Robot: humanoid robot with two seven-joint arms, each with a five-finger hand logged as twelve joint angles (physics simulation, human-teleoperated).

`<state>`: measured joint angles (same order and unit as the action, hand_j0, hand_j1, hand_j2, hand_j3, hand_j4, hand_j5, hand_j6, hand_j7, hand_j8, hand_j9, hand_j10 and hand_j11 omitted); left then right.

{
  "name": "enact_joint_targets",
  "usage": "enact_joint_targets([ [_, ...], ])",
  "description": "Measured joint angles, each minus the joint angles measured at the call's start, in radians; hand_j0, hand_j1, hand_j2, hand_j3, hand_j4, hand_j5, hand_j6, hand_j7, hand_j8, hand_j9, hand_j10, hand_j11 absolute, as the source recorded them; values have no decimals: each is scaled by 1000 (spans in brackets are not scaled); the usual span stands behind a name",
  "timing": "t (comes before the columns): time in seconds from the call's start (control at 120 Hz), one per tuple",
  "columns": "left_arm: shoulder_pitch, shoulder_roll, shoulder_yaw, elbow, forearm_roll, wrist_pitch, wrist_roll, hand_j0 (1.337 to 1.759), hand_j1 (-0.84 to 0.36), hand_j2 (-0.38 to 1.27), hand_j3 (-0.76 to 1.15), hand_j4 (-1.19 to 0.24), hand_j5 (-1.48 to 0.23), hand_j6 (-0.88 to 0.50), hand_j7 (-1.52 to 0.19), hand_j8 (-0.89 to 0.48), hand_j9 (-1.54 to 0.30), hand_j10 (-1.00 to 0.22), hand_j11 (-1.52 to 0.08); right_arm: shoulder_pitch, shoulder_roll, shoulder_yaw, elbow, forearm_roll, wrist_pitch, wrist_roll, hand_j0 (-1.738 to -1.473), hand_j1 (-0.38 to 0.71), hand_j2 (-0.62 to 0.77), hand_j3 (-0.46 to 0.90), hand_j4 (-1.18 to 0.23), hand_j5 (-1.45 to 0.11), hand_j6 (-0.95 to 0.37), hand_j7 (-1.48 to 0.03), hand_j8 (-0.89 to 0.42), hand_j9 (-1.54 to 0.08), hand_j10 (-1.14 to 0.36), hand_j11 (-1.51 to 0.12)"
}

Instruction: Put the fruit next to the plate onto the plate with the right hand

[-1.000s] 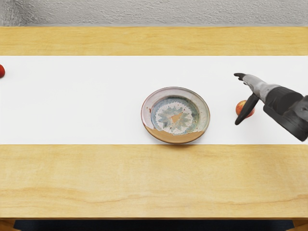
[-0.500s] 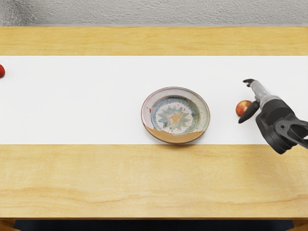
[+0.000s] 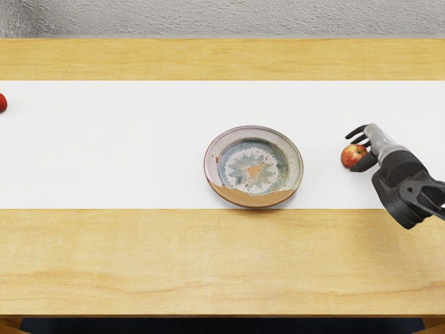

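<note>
Grasp step: right hand [image 3: 368, 146] half-curled around the apple [image 3: 351, 156], seemingly not yet gripping; next close, lift, carry left to the plate [image 3: 211, 161].

Single head view, steeply down on table [image 3: 208, 257].

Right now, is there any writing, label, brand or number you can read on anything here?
None readable anywhere. The plate carries only a painted star-like pattern, no letters. The apple by the right hand, the red fruit at the left edge, the white runner and the wooden table bear no marks.
</note>
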<state>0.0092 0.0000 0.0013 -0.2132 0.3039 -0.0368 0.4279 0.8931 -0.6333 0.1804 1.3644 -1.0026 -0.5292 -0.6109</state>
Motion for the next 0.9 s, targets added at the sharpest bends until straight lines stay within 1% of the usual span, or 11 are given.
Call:
enact_joint_targets([
  [0.1,0,0,0,0,0,0,0,1658,349,0,0,0,0,0,0,0,0,0,0,-3,0,1,1,1,1,0,-1657,198,-73,0,-471,-624,-477,-617,-472,-624,-472,-624],
  [0.183,0,0,0,0,0,0,0,1658,349,0,0,0,0,0,0,0,0,0,0,-5,1,3,3,3,1,-1,-1656,209,-53,-1,-495,-645,-470,-642,-459,-646,-495,-645],
  [0.283,0,0,0,0,0,0,0,1658,349,0,0,0,0,0,0,0,0,0,0,-5,3,6,3,5,2,-2,-1654,224,-36,-1,-533,-683,-443,-685,-437,-687,-531,-685],
  [0.367,-1,0,0,0,0,0,0,1658,349,0,0,0,0,0,0,0,0,0,0,-5,4,6,4,6,6,-1,-1653,240,9,-1,-572,-724,-432,-731,-417,-732,-568,-730],
  [0.542,0,0,0,0,0,0,0,1658,349,0,0,0,0,0,0,0,0,0,0,-6,3,7,6,6,11,-2,-1650,260,19,-1,-627,-797,-382,-807,-369,-814,-606,-812],
  [0.583,0,0,0,0,0,0,0,1658,349,0,0,0,0,0,0,0,0,0,0,-6,3,8,10,7,12,-1,-1649,261,38,0,-629,-825,-374,-830,-366,-842,-605,-841],
  [0.692,-1,0,0,0,0,0,0,1658,349,0,0,0,0,0,0,0,0,0,0,-6,1,10,17,8,13,-1,-1650,272,151,0,-661,-897,-385,-894,-377,-913,-653,-913],
  [0.792,-1,0,0,0,0,0,0,1658,349,0,0,0,0,0,0,0,0,0,0,-6,1,19,20,12,15,0,-1649,270,174,0,-653,-951,-374,-938,-371,-961,-677,-967],
  [0.825,-2,0,0,0,0,0,0,1658,349,0,0,0,0,0,0,0,0,0,0,-6,2,31,21,16,15,1,-1649,281,244,0,-650,-971,-380,-948,-362,-976,-673,-983],
  [0.867,-1,0,0,0,0,0,0,1658,349,0,0,0,0,0,0,0,0,0,0,-6,2,49,25,19,17,2,-1650,281,230,-1,-631,-992,-376,-958,-355,-989,-669,-993],
  [0.9,-1,0,0,0,0,0,0,1658,349,0,0,0,0,0,0,0,0,0,0,-8,2,68,36,22,17,2,-1650,287,252,1,-626,-1008,-369,-966,-347,-998,-664,-1003],
])
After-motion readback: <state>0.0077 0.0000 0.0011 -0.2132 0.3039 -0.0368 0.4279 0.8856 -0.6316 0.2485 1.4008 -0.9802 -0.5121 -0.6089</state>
